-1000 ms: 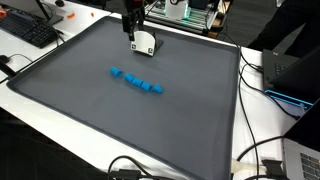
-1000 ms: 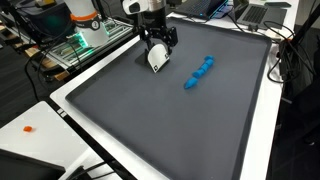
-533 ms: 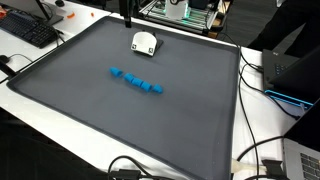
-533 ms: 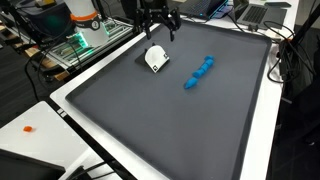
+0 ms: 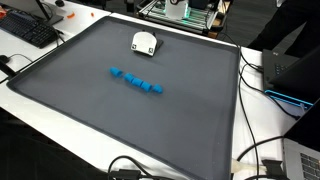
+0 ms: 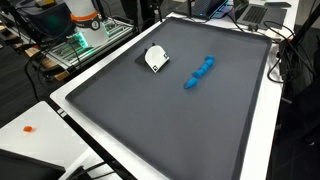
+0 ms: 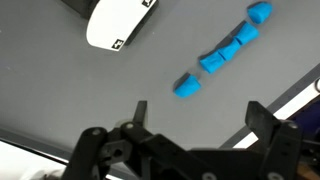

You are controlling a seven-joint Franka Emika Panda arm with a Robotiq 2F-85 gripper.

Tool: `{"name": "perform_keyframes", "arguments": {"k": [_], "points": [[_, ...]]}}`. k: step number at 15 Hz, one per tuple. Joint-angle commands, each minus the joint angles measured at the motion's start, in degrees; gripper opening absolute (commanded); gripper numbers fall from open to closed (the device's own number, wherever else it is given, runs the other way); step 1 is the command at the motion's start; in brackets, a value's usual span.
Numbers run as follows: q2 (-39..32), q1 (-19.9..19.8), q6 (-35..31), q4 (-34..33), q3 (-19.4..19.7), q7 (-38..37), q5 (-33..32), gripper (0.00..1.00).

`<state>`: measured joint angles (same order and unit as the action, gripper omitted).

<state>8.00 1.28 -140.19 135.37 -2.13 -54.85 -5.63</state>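
We see the gripper (image 7: 199, 115) clearly only in the wrist view, where it comes in from the lower edge of the picture. Its two dark fingers (image 7: 140, 112) stand wide apart, and between them shows only grey surface. The claw holds nothing and touches nothing. It hangs above the mat (image 7: 50, 90), clear of the things that lie on it.

The thing nearest to it is a row of blue blocks (image 7: 222, 55). In the wrist view this row runs slantwise from the upper right corner down toward the middle, and its lowest block lies just above the gap between the fingers. The blocks lie close one after another; the middle ones touch, and the one at each end stands a little apart. In an exterior view the blue blocks (image 5: 136, 81) lie near the middle of the mat (image 5: 180, 130).

A white object (image 7: 118, 22), rounded and with small black marks, lies on the mat well apart from the row. In both exterior views the white object (image 5: 145, 42) (image 6: 157, 59) sits near one edge of the mat.

The mat is dark grey and rests on a white table (image 5: 50, 125). A black keyboard (image 5: 28, 30) lies on the table beside the mat.
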Motion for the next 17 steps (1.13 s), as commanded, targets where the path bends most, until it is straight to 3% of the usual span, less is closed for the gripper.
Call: {"name": "perform_keyframes", "arguments": {"k": [1,12,13,17], "points": [[-2.3,0.5,1.1,-3.6,-0.9,11.1,0.9,1.0],[-10.6,2.7,2.3,-12.2,-2.3,46.9,4.3,1.0],[-9.0,2.6,0.5,-10.4,-2.0,40.9,2.3,1.0],[-10.5,2.7,0.9,-11.8,-2.1,45.3,3.1,1.0]]}}
